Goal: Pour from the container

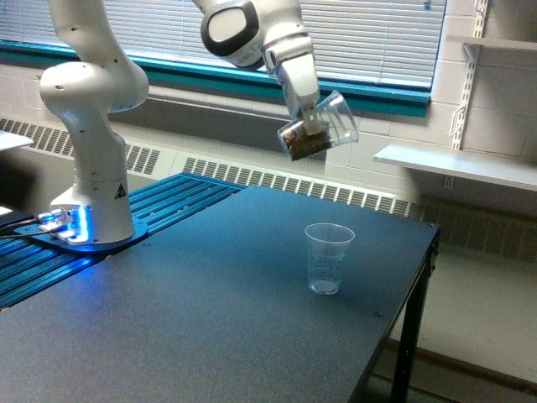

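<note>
Gripper (pixel 312 126) is clamped on the container (pixel 320 126), fingers closed against its side. Container is a clear, straight-sided jar, held in mid-air and tilted hard: base down toward the exterior view's left, mouth up toward the exterior view's right. Brown granular stuff (pixel 300 140) sits packed in the low base end; the upper part near the mouth looks clear. Can't resolve the individual fingers, they blur into the jar wall.

Container hangs well above the table (pixel 210 319), up and slightly to the exterior view's left of the plastic cup (pixel 328 258). No contact between the two, clear air gap.

Plastic cup stands upright on the dark tabletop, toward the table's right side in the exterior view. It is clear and tapered with faint markings on the wall. Can't tell if anything is inside.

Arm's white wrist link (pixel 252 29) comes in from the top of the view, angled down to the gripper. Arm base (pixel 92 126) stands at the exterior view's left on a blue slatted surface (pixel 168 197), blue light glowing at its foot.

Behind: window blinds (pixel 377 34), teal sill (pixel 394 99), white wall shelf (pixel 461 164) at the exterior view's right.
</note>
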Controlling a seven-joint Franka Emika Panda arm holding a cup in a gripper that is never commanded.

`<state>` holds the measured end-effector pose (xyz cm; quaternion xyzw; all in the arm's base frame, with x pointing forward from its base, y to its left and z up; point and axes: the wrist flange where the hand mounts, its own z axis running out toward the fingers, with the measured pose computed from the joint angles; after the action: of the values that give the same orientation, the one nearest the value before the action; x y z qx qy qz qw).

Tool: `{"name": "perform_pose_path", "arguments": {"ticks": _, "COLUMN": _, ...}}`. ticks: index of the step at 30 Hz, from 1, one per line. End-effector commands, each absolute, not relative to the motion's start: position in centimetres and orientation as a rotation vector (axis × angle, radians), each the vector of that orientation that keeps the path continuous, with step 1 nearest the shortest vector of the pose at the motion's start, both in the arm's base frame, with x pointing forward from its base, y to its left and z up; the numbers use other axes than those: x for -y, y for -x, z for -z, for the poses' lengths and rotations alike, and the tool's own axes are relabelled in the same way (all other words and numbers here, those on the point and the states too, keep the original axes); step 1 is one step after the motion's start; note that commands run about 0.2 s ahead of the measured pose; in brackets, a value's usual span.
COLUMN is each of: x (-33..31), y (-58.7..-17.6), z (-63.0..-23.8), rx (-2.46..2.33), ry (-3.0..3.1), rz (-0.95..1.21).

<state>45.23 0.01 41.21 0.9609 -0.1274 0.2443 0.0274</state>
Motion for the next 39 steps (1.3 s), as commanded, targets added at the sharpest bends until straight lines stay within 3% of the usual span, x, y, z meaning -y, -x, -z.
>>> {"name": "perform_pose_path", "arguments": {"ticks": 1, "x": 0.1, "y": -44.7, "z": -40.4, "rx": 0.385, "ry": -2.958, "rz": -0.739}}
{"name": "perform_pose_path", "arguments": {"ticks": 39, "x": 0.3, "y": -43.1, "z": -35.3, "rx": 0.361, "ry": -2.856, "rz": -0.491}}
